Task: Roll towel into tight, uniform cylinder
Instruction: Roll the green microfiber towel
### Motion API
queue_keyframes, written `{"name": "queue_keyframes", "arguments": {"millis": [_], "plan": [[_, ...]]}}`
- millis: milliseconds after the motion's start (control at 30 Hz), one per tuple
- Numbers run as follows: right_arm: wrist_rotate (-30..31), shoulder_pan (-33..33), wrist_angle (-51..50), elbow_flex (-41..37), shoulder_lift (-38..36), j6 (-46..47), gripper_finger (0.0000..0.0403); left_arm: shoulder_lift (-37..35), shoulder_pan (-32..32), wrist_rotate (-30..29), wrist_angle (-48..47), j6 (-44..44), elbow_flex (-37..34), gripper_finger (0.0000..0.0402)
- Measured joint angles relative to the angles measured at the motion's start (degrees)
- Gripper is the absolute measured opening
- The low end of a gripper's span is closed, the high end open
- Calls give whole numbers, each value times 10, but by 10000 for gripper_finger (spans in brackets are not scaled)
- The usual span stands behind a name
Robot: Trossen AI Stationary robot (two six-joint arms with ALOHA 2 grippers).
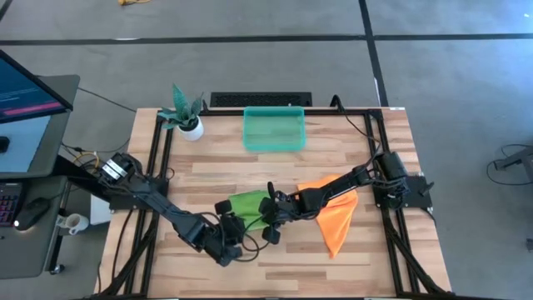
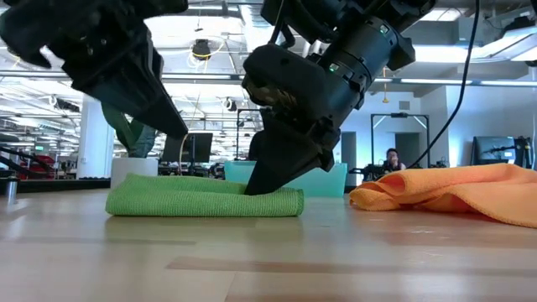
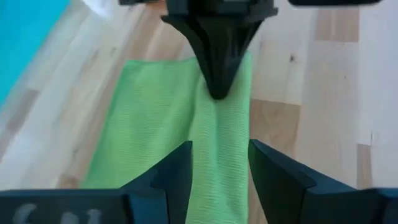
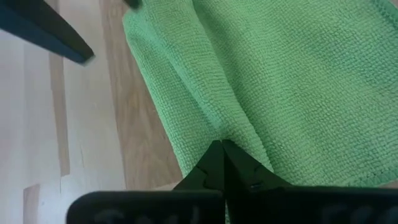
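Note:
A green towel [image 1: 246, 202] lies folded flat on the wooden table, near the front middle; it also shows in the low view [image 2: 201, 201]. A raised fold runs along it [image 3: 221, 137]. My right gripper [image 4: 221, 149] is shut on this fold near the towel's right end [image 2: 264, 184]. My left gripper [image 3: 221, 168] is open and hovers just above the towel [image 2: 172, 126], one finger on either side of the fold, and I see no touch. It faces my right gripper [image 3: 217, 74]. My right gripper pinches the towel's raised fold [image 4: 233, 127] between its two shut fingertips. The fingers come slanting down from the table's right side [image 2: 277, 159]. How many layers it holds I cannot tell. The towel stays lying on the table.
An orange towel [image 1: 337, 212] lies crumpled to the right of the green one, under my right arm. A teal tray [image 1: 273, 129] and a small potted plant [image 1: 187, 112] stand at the table's far side. Bare wood shows along the near edge [image 1: 291, 258].

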Motion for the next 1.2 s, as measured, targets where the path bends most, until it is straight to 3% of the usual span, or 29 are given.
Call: {"name": "queue_keyframes", "arguments": {"millis": [500,800,1200], "plan": [[0,0,-4,0,0,0,13,2,35,50,131,-15,-100,115],[0,0,-4,0,0,0,18,0,51,43,126,-128,-148,98],[0,0,-6,0,0,0,16,-2,17,18,129,-62,-96,95]]}}
